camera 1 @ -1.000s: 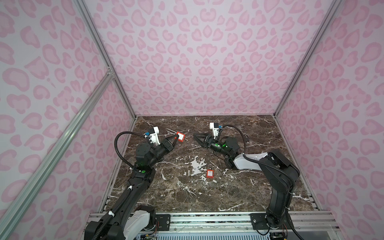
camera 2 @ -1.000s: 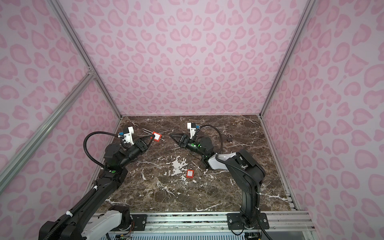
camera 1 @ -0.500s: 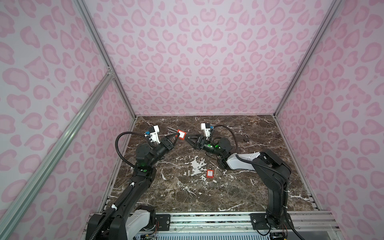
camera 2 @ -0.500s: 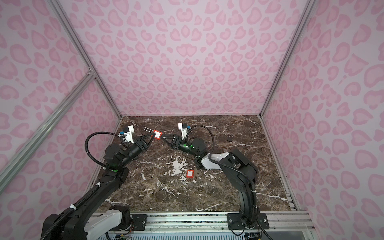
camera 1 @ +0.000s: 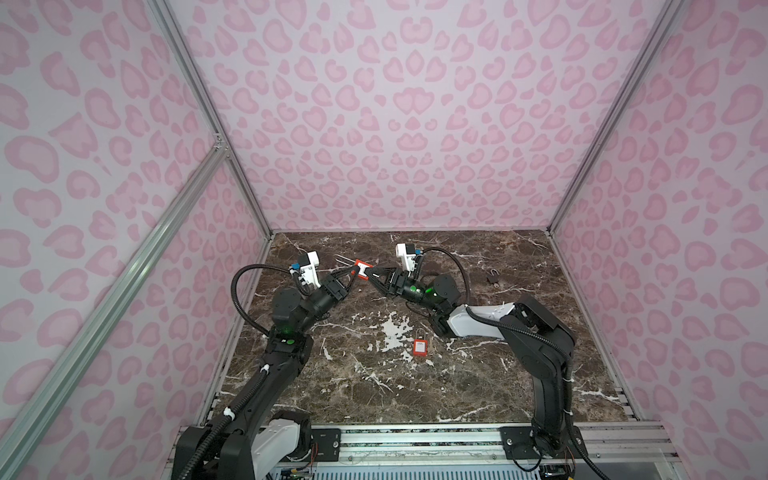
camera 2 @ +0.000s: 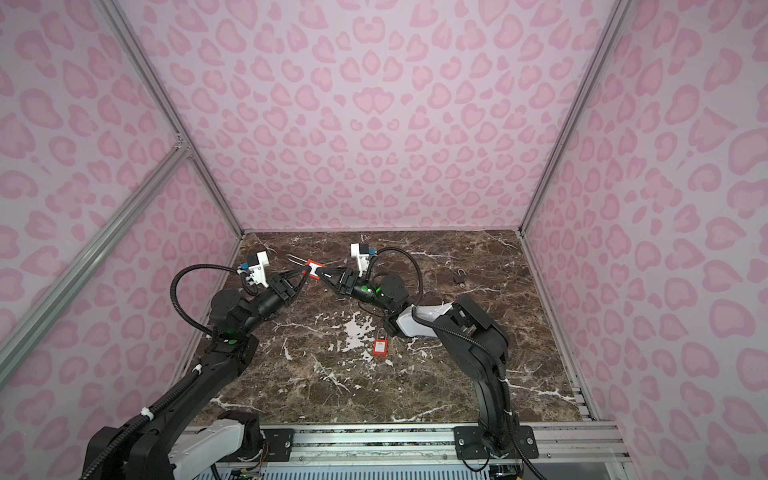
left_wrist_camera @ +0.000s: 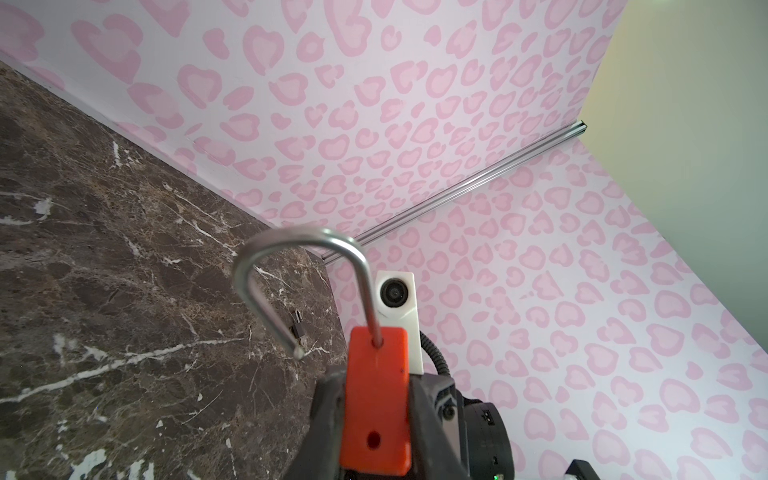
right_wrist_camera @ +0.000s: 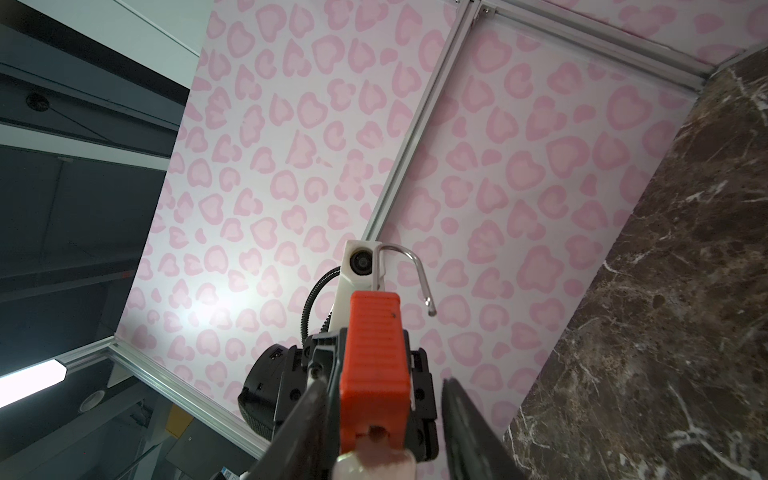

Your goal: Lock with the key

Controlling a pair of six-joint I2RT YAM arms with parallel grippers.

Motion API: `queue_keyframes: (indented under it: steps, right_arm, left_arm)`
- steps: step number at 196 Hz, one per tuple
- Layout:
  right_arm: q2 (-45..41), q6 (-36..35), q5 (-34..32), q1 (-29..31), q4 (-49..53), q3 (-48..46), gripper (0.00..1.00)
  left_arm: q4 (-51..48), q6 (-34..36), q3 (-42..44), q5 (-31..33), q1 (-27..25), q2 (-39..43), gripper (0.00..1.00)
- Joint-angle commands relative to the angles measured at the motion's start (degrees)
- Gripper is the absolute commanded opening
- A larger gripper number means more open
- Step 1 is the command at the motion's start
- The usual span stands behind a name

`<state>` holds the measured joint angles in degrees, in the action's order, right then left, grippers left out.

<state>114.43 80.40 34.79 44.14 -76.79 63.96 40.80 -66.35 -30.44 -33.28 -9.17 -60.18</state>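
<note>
Narrowing is being seen in the right jaws, just brought across to the red padlock [camera 1: 362, 271]; they are still spread beside its key [right_wrist_camera: 374, 461]. The padlock is being pinched above the counter [camera 1: 415, 395] by the left jaws, shackle [left_wrist_camera: 303, 233] open, so key-gripping is being neared.

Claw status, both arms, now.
Left claw: shut on the red padlock.
Right claw: open, straddling the key in the padlock, not yet gripping it.

left gripper [camera 1: 355, 273]: jaws clamped, held aloft, pointing inward
right gripper [camera 1: 372, 277]: jaws apart, tips just opposite left gripper's
</note>
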Motion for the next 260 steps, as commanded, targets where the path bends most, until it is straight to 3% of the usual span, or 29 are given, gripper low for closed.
queue_keyframes:
  steps: [1,30,46,64,88,135,171,209,260]
  right_arm:
    - [0.95,1.07,0.72,0.07,-2.43,0.71,0.34]
    - [0.96,1.52,0.72,0.16,-2.83,0.66,0.21]
    - [0.75,1.54,0.55,0.12,-3.01,0.33,0.15]
    - [0.49,1.68,0.46,-0.04,-3.01,0.35,0.10]
    - [0.28,1.77,0.56,-0.12,-3.19,0.22,0.06]
    - [-1.14,1.76,1.18,-2.60,-3.90,-1.99,0.03]
    - [-5.95,-3.40,3.77,-6.50,1.78,-7.10,0.00]
    - [-12.82,-14.47,7.75,-10.23,13.72,-11.49,0.00]
    - [-21.14,-35.02,13.30,-11.38,40.12,-9.42,0.00]
  left_arm:
    - [3.83,-0.04,0.28,-0.65,0.04,0.15,0.04]
    - [3.34,0.23,0.50,-0.47,0.03,0.40,0.11]
    - [3.06,0.35,0.56,-0.30,0.01,0.50,0.24]
    - [2.62,0.60,0.57,-0.21,0.03,0.51,0.48]
    - [2.32,0.88,0.61,-0.32,0.03,0.49,0.59]
    - [-0.69,3.34,0.82,1.24,0.12,2.77,0.63]
    - [-4.35,5.34,0.00,1.34,0.55,4.06,0.64]
    - [-5.08,7.50,-1.89,-1.97,0.56,3.14,0.64]
    - [-10.50,13.24,-5.41,-4.68,0.47,4.21,0.65]
